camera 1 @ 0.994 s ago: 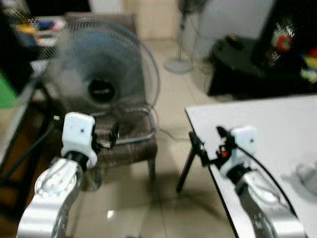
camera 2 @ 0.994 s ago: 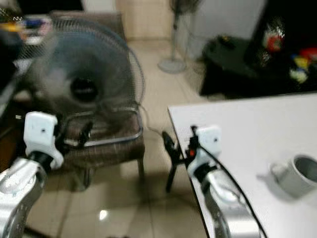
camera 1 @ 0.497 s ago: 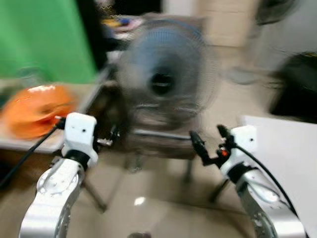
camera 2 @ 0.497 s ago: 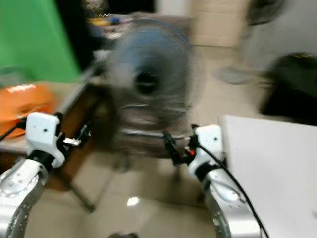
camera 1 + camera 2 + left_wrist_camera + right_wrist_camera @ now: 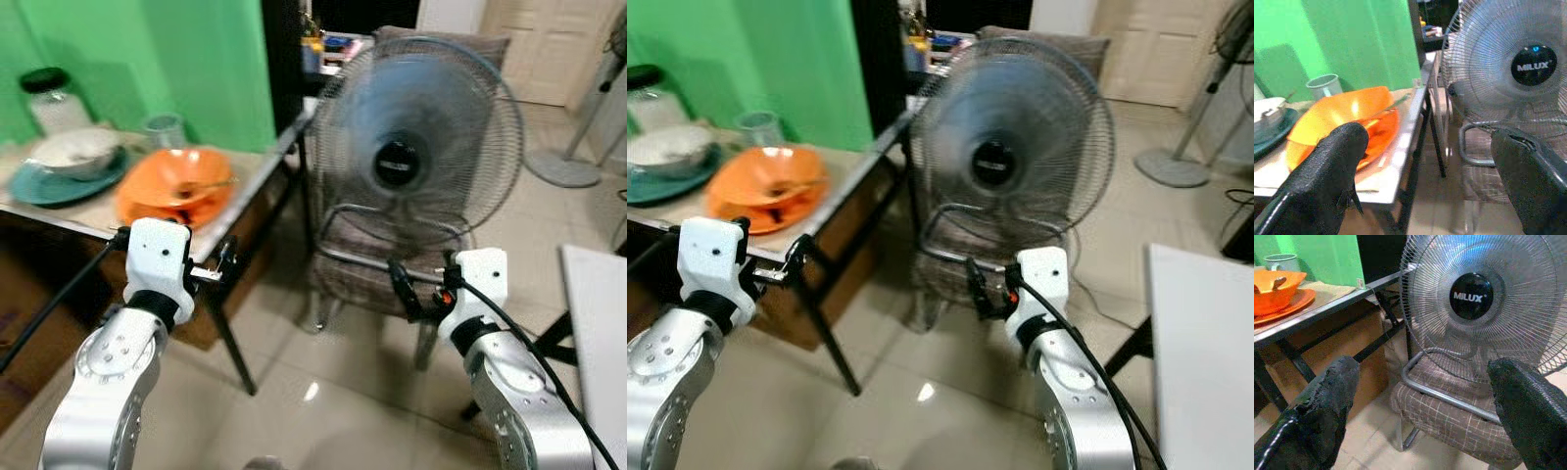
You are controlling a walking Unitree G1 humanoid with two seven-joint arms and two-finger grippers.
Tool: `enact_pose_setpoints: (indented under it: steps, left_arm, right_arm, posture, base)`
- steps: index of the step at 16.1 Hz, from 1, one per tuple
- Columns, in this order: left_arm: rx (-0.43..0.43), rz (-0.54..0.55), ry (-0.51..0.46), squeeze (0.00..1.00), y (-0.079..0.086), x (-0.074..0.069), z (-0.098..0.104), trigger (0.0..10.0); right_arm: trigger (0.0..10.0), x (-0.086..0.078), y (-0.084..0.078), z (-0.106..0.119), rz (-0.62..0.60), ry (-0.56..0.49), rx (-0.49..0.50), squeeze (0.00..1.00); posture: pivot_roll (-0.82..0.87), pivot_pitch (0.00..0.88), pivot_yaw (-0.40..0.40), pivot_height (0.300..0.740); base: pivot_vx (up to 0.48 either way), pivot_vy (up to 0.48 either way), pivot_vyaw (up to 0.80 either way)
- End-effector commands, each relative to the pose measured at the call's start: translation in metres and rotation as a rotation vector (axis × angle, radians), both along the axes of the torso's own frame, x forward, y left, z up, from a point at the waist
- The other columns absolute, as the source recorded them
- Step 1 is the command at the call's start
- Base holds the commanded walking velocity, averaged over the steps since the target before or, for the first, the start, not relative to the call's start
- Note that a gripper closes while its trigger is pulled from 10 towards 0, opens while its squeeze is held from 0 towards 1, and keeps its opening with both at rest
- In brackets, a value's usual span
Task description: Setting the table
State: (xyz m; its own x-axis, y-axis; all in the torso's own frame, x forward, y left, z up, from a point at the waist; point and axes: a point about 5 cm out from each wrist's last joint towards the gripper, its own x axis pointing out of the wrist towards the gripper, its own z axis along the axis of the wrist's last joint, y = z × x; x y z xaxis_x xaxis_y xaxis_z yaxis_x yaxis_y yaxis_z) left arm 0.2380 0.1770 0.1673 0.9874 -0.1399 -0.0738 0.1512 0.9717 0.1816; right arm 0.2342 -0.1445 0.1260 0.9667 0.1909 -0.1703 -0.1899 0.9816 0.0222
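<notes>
A: Left gripper (image 5: 1420, 171): fingers apart, nothing between them, held in the air. Right gripper (image 5: 1420, 404): same, spread and empty, pointed at the fan (image 5: 1474, 298) on the chair (image 5: 1449, 416) just ahead of it.

B: Task items?

A: Ahead of the left gripper and slightly to its left, on the side table (image 5: 250, 186): orange bowl (image 5: 176, 186) resting on an orange plate (image 5: 1378, 134), a utensil lying in the bowl. Beyond it a cup (image 5: 164, 129); farther left a white bowl (image 5: 71, 149) on a teal plate (image 5: 39, 186). The white table (image 5: 1205, 333) lies off to the right gripper's right.

B: Handling?

A: Judgement: orange ware looks like plastic, light, stiff, glossy and likely slick. Take it at the rim, one finger inside, one outside. The utensil could slide out if tilted.

B: Unclear?

A: Bowl contents, utensil type, cup material. White table cut off at frame edge.
</notes>
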Motion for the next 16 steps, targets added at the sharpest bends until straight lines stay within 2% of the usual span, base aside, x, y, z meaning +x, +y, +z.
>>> enact_pose_setpoints:
  steps: [1,5,6,7,8,13,15,16]
  left_arm:
    - [0.005,-0.002,0.006,0.72,0.0011,0.0005,0.0005,10.0]
    - [0.014,-0.015,0.003,0.72,0.0026,0.0035,0.0019,10.0]
    - [0.014,0.003,0.009,0.72,0.005,0.0034,0.0005,10.0]
    - [0.015,0.007,0.011,0.72,0.0055,0.0035,0.0002,10.0]
    - [0.013,0.001,0.009,0.72,0.0053,0.0035,0.0008,10.0]
    - [0.008,0.008,0.006,0.72,0.0054,0.0041,0.0011,10.0]
    - [0.009,-0.007,0.007,0.72,0.0034,0.0038,0.0021,10.0]
    - [0.003,-0.003,0.004,0.71,0.0045,0.0037,0.0022,10.0]
  right_arm:
    - [10.0,0.0019,0.0033,0.0038,-0.002,-0.018,0.017,1.0]
    - [10.0,0.0039,0.0025,0.0033,-0.014,-0.018,0.113,1.0]
    - [10.0,0.0047,0.0018,0.0028,-0.02,-0.012,0.114,0.7]
    - [10.0,0.005,0.0018,0.0033,-0.018,-0.013,0.119,0.7]
    - [10.0,0.0064,0.0025,0.0041,-0.017,-0.011,0.142,0.0]
    - [10.0,0.0113,0.0058,0.0012,0.002,0.037,0.16,0.0]
    - [10.0,0.0101,0.0085,0.0044,0.029,0.015,0.189,0.0]
    - [10.0,0.0112,0.0083,0.0031,0.023,0.007,0.157,0.0]
  posture:
    - [0.14,0.0,0.009,0.74]
    - [0.14,0.0,0.018,0.74]
    - [0.14,0.0,0.019,0.74]
    - [0.14,0.0,0.019,0.74]
    - [0.15,0.0,0.008,0.74]
    - [0.15,0.0,0.005,0.74]
    - [0.16,0.0,0.003,0.74]
    - [0.15,0.0,0.011,0.74]
  base:
    - [0.0,0.322,0.0]
    - [0.0,0.322,0.0]
    - [0.0,0.322,0.0]
    - [0.0,0.322,0.0]
    - [0.0,0.319,0.0]
    - [0.0,0.322,0.0]
    - [0.0,0.321,0.0]
    - [0.0,0.0,0.0]
